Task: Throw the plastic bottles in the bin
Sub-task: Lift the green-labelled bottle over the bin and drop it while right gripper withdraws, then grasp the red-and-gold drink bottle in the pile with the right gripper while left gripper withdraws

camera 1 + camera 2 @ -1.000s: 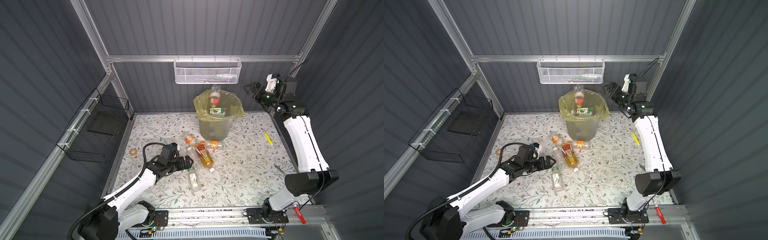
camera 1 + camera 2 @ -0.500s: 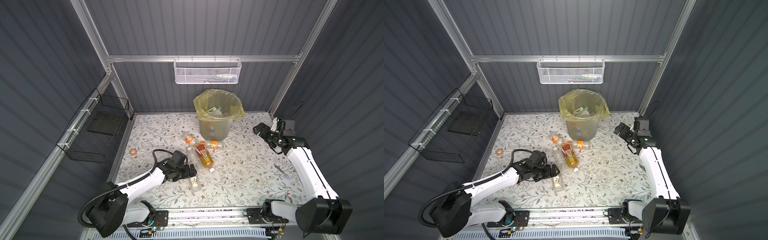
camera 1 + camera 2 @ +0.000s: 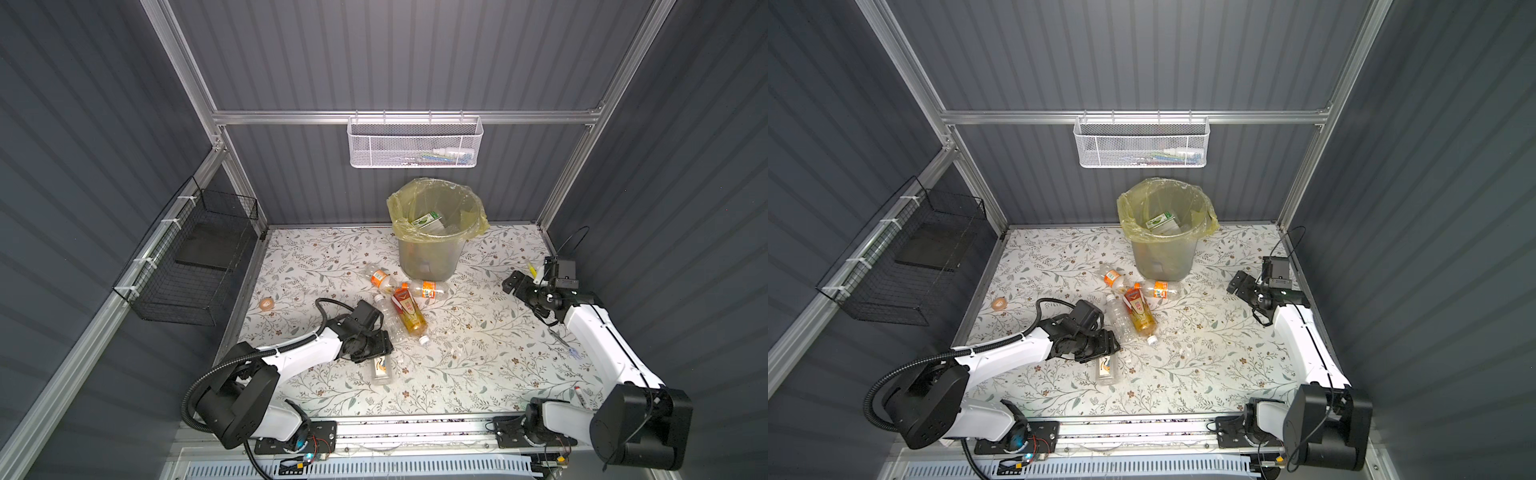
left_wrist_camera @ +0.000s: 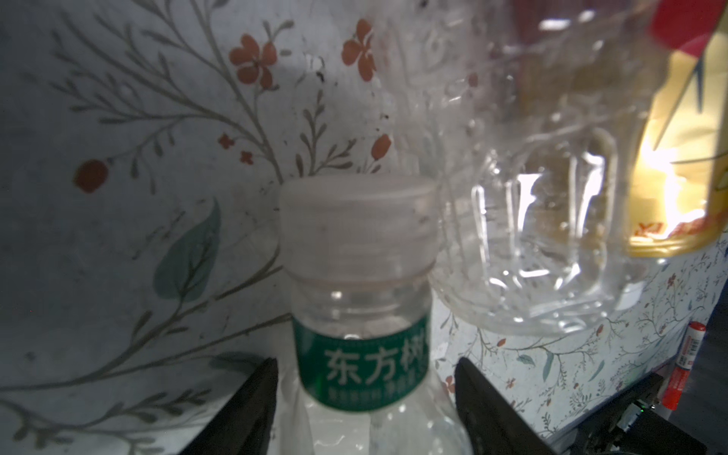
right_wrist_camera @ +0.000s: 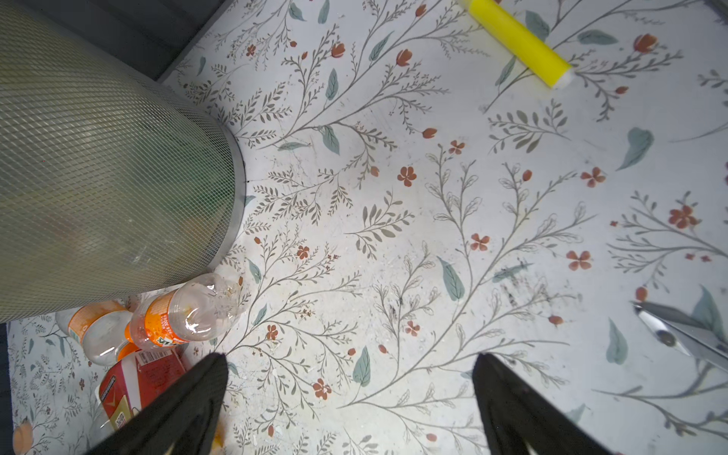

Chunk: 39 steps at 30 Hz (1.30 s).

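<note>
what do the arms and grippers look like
The left arm and right arm have white links and bulky black joints. The left gripper and right gripper are black with tapered fingers. A ribbed black hose runs along the left arm; a thin cable loops by the right wrist.

The bin [image 3: 428, 259] stands at 12 o'clock on the surface [image 3: 478, 374], close to the back wall. A bottle cluster [image 3: 409, 311] lies just before it, toward the centre. At 7 o'clock of the cluster a lone bottle [image 3: 381, 368] lies with its neck between the fingers of the left end effector [image 4: 366, 394]. The right end effector [image 3: 513, 282] hangs at 3 o'clock, well apart. A tape roll [image 3: 266, 304] lies at 9 o'clock.
</note>
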Tool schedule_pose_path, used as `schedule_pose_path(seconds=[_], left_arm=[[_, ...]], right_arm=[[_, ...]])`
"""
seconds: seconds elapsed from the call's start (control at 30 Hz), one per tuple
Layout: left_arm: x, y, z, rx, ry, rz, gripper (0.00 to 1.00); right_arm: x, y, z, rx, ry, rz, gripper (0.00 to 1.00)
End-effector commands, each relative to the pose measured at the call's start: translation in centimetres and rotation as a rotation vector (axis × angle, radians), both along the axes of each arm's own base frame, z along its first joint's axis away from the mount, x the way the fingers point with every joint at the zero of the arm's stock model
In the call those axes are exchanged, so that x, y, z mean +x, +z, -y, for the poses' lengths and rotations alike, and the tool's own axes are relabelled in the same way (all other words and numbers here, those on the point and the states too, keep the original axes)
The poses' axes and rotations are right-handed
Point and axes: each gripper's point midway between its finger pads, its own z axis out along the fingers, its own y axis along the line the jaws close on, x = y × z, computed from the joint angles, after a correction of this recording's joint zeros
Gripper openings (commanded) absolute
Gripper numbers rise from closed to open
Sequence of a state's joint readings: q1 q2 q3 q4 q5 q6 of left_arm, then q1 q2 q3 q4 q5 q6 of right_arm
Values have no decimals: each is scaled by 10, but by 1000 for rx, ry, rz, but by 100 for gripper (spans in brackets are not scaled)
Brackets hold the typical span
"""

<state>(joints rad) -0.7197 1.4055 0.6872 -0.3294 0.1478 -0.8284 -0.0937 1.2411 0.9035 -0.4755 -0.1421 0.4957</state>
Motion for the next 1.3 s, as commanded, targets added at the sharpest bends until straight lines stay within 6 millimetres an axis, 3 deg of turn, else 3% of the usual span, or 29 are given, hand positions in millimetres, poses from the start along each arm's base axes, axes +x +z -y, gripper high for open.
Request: schedule_pose_path(seconds=[0.0,0.23,0.33,0.43,0.53,0.57,0.6,0.63,0.67,0.7,0.77,0.83,0.9,1.0,1.1,1.2,1.27], left_arm=[[4,15,-9,42,21,42,64],[32,57,-14,26,32,159,60],[62,102,-9,-9,27,261,59],[109,186,7,-61,-11,448,58],[158,310,42,-135,-106,712,59],[171,361,56,-187,-135,820,60],[182,394,67,-222,-156,898,65],[194,427,77,-257,-162,977,76],[208,446,87,-284,-163,1024,91],[220,453,95,-299,-165,1049,99],[245,454,103,-334,-134,1049,100],[257,442,107,-347,-124,1026,100],[259,440,95,-338,-93,1039,100],[252,452,57,-287,-15,1105,100],[242,447,6,-202,61,1103,100],[236,401,-39,-111,125,1021,100],[229,355,-71,-66,176,912,100]], right_arm=[[7,1,1,-4,1,9,99],[9,-15,-7,54,11,-32,99],[9,-22,-11,87,10,-46,98],[9,-22,-15,116,11,-41,98],[12,-19,-18,132,12,-21,97],[12,-19,-19,141,12,-22,98],[12,-18,-20,150,15,-21,97],[13,-17,-22,159,17,-20,97],[12,-17,-23,165,16,-21,97],[11,-17,-25,171,16,-21,97],[11,-15,-28,181,15,5,97],[6,-18,-29,187,16,3,98],[-1,-24,-29,178,20,-13,98],[-6,-33,-32,159,50,-42,98],[-10,-41,-45,82,138,-85,97],[-11,-41,-67,11,250,-80,96],[-11,-37,-89,0,342,-57,94]])
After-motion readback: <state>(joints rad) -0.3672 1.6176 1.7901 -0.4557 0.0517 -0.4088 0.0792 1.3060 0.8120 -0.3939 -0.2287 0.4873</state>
